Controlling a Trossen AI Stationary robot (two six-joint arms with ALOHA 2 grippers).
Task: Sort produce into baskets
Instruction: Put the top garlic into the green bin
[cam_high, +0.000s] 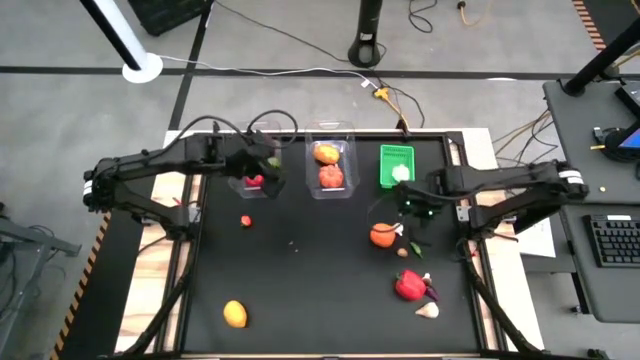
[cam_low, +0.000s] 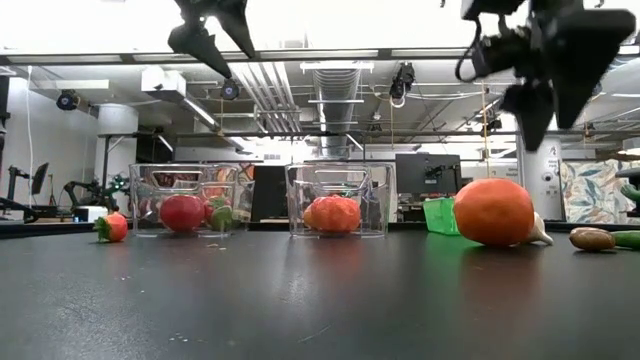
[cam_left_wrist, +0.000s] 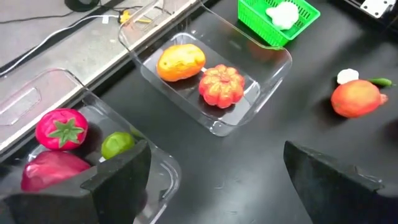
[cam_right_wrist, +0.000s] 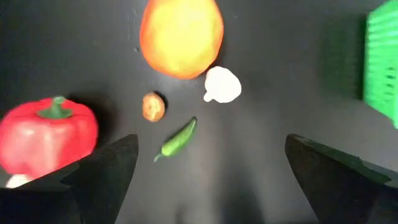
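Note:
My left gripper is open and empty, up in the air over the near end of the left clear tub. That tub holds a red tomato, a lime and another red piece. The middle clear tub holds a yellow-orange piece and an orange pumpkin. The green basket holds a white garlic. My right gripper is open and empty above the table, near an orange fruit, a white garlic, a green chili, a small brown piece and a red pepper.
A small red piece lies in front of the left tub. A yellow-orange fruit lies near the table's near left corner. A dark purple piece and a garlic lie by the red pepper at the near right.

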